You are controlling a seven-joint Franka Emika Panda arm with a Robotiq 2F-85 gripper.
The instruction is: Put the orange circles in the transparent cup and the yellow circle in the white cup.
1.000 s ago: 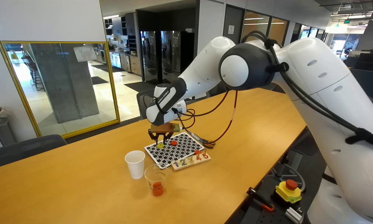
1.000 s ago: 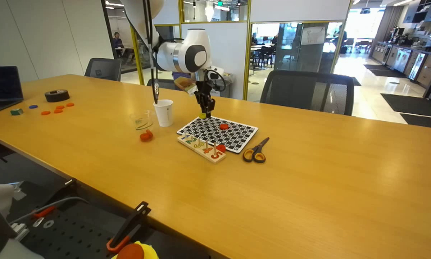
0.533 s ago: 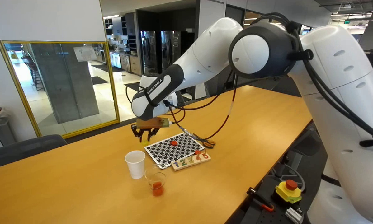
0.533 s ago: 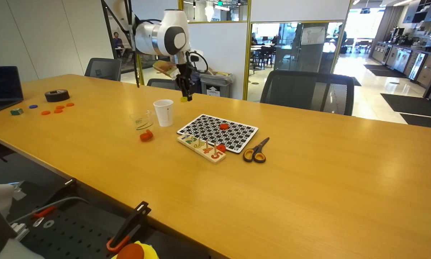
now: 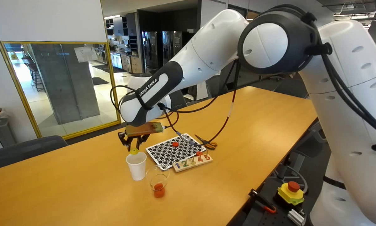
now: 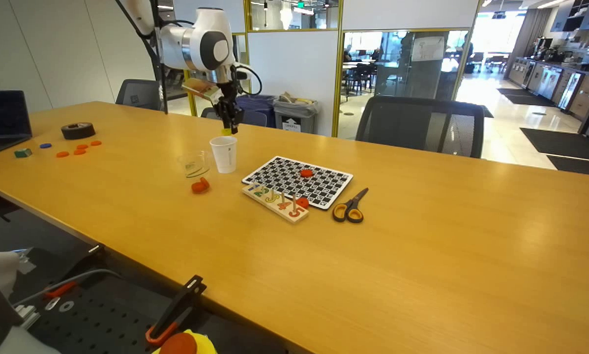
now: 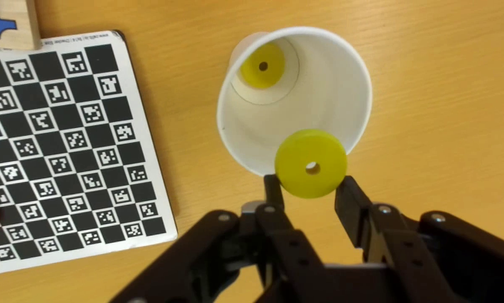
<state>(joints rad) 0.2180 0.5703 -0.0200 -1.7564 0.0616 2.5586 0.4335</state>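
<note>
- The jaws of the gripper [image 7: 310,185] pinch one yellow disc [image 7: 311,145] by its edges, just at the rim of the white cup [image 7: 332,97]. In the wrist view the disc overlaps that rim; whether the two touch cannot be told.
- White cup: upright on the table [image 6: 422,246], with a second yellow disc [image 7: 263,79] lying inside it at the bottom.
- Clear cup [image 5: 156,178]: just beside the white cup. Orange-red discs [image 5: 159,192] show through its wall, at least two; they overlap, so the full number cannot be told.
- Yellow discs counted: two, one in the jaws and one in the white cup.
- Orange-red discs outside the cups: two, both farther from the white cup than the clear cup is. One orange-red disc [image 6: 306,173] lies on the checkered board [image 6: 277,167]; another orange-red disc [image 6: 302,202] is at that board's edge, beside the wooden number board [image 5: 188,167].
- Flat orange discs [image 6: 79,152]: four, in an exterior view, well apart from the white cup.
- Also well apart from the white cup: one blue disc [image 6: 45,145], one green block [image 6: 22,153], one roll of black tape [image 6: 76,132] and one laptop [image 6: 4,115].
- Near the white cup: one checkered board and one number board with five figures. One pair of scissors [image 6: 349,203] lies beyond them.
</note>
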